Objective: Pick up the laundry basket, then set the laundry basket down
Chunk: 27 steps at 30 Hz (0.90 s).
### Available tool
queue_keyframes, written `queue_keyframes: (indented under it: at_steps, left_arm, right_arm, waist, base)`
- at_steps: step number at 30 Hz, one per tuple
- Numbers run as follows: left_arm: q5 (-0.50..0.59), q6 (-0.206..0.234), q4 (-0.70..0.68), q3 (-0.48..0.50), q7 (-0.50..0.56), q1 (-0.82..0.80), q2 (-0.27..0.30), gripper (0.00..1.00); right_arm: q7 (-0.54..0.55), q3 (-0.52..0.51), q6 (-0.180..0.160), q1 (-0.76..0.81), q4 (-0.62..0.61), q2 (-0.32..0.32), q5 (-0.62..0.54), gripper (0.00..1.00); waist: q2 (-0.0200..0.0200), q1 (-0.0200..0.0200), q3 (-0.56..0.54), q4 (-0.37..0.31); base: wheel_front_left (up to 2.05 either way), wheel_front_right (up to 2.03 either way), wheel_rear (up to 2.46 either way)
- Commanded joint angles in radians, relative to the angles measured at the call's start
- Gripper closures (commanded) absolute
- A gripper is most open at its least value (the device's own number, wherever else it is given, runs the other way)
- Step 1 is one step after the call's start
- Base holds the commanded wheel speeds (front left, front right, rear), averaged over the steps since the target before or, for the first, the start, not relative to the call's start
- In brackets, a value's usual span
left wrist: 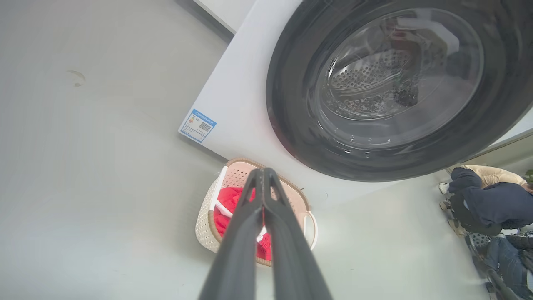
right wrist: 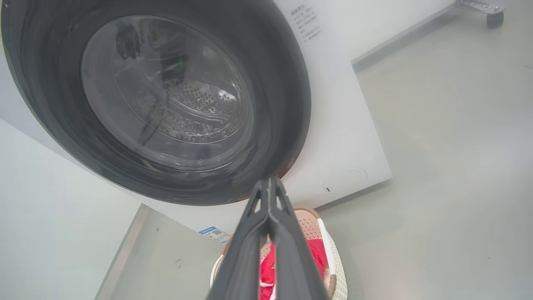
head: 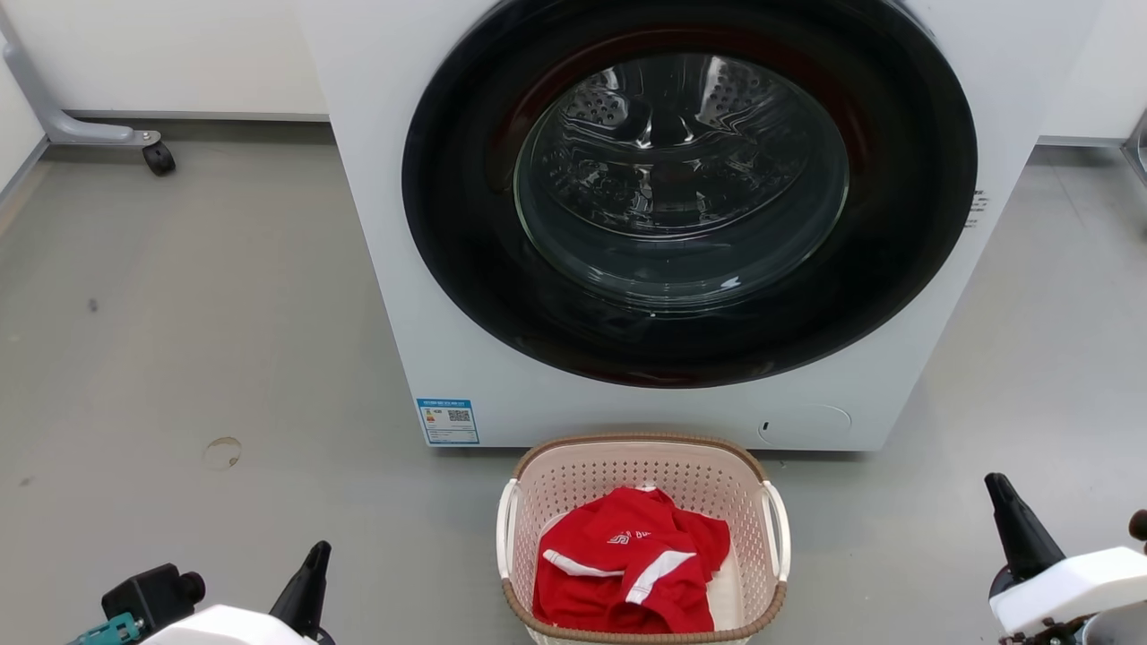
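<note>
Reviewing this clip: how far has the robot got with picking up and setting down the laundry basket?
Done: nothing that shows. The basket sits on the floor in front of the washer, with a red garment inside. In hand: the left gripper and right gripper are both shut and empty, one to each side, apart from its white handles. Left: grasp, lift, set down.

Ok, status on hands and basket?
Left hand shut, right hand shut, both empty. Laundry basket on floor before washer, red garment inside. Nothing blocking.
</note>
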Motion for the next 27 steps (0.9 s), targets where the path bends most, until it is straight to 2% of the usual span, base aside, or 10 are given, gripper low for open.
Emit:
queue_keyframes:
  at_steps: [1, 27]
  left_arm:
    - [-0.021, -0.014, -0.016, 0.038, 0.001, -0.058, 0.008, 1.0]
    - [-0.186, -0.097, 0.045, 0.158, 0.015, -0.091, -0.081, 1.0]
  right_arm:
    - [0.007, -0.011, -0.001, -0.056, -0.025, -0.021, 0.025, 1.0]
    - [0.052, -0.09, -0.002, -0.076, -0.031, -0.004, 0.231, 1.0]
  waist:
    - [0.0, -0.0001, 0.0, -0.002]
    - [0.0, -0.0001, 0.008, -0.03]
  base:
    - [0.0, 0.0, 0.0]
    - [0.0, 0.0, 0.0]
